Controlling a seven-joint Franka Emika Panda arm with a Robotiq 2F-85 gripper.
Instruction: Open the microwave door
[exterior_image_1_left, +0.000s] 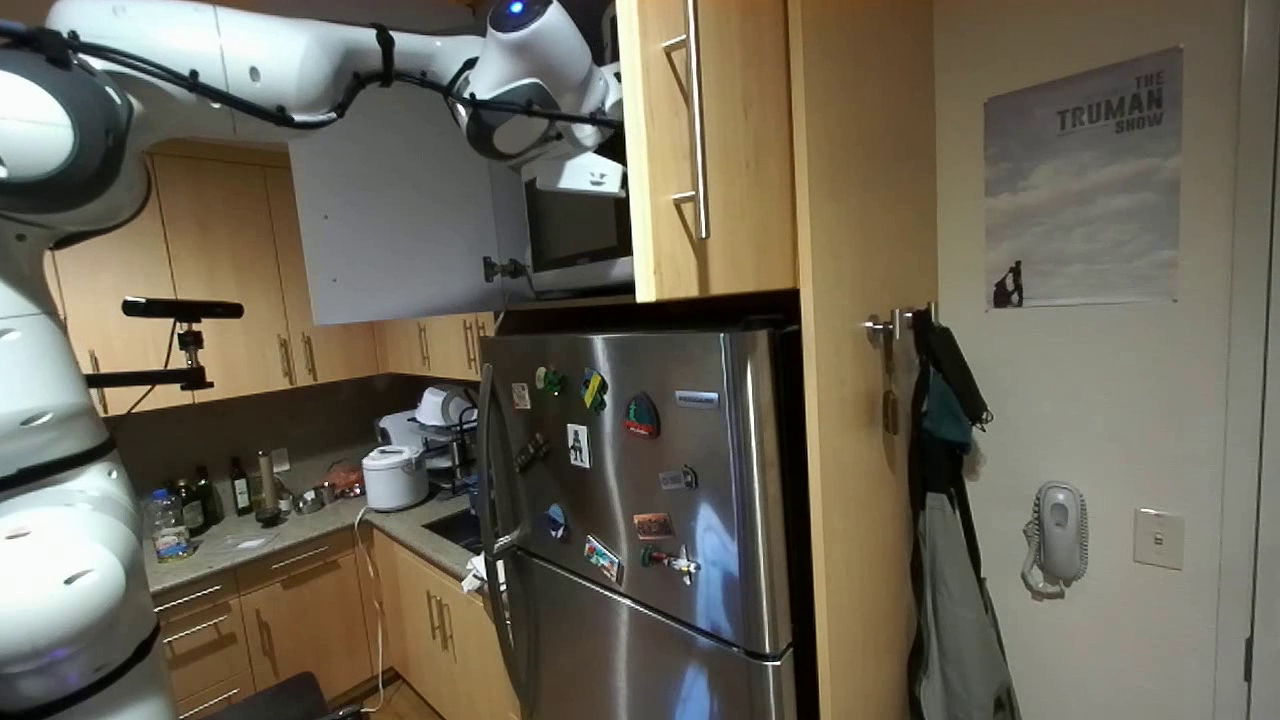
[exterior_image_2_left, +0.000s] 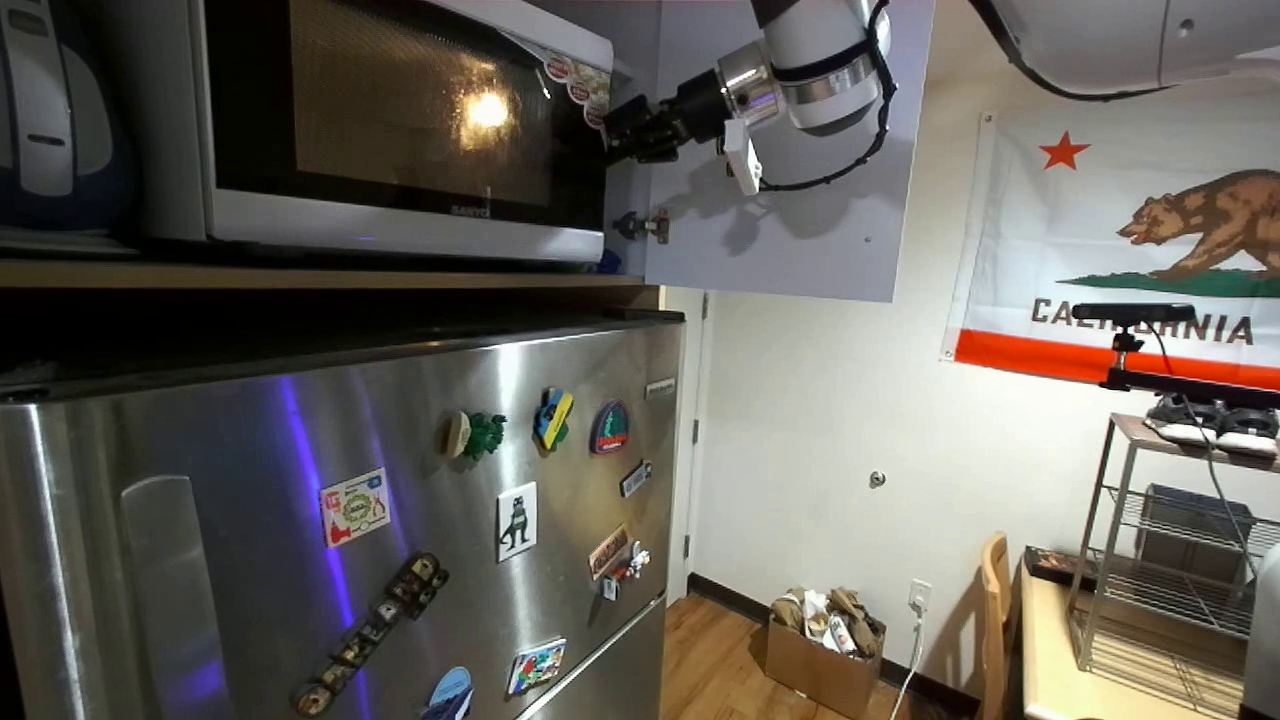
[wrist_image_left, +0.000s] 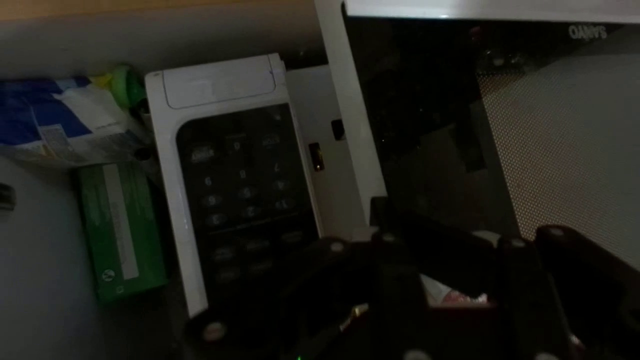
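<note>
1. High on its shelf (exterior_image_2_left: 360, 277), above the steel fridge (exterior_image_2_left: 445, 495), the microwave door (exterior_image_2_left: 420, 130) stands ajar: the upside-down wrist view catches its pale free edge apart from the control panel (wrist_image_left: 245, 190), what looks like a latch slot (wrist_image_left: 316, 156) showing in the gap.
2. Right at that edge sits the gripper (exterior_image_2_left: 622, 135), murky against dark glass; its fingers are shut, but nobody can call whether they are pinching the rim, or even whether they touch.
3. Here's the danger! If the fingers lie on the front instead of behind the edge, a push probably sends the door back toward its latch; a pull straight out, off the hinge's arc, could make them slip or drag the microwave (exterior_image_2_left: 172, 130) along.
4. Edges, then: just beside the gripper hangs the near cabinet door (exterior_image_2_left: 780, 240), wide open, leaving little sideways room; a big wrist turn might knock the white camera housing (exterior_image_2_left: 742, 157) against it.
5. Beyond the control panel, a green box (wrist_image_left: 122, 230) and a blue-and-white packet (wrist_image_left: 45, 115) sit likely off the door's path.
6. The best room looks outward, over the fridge front, toward the far cabinet door (exterior_image_1_left: 400, 220). But the forearm (exterior_image_1_left: 300, 70) reaches through that very space, so a swinging door could well bump it unless the arm gives way.
</note>
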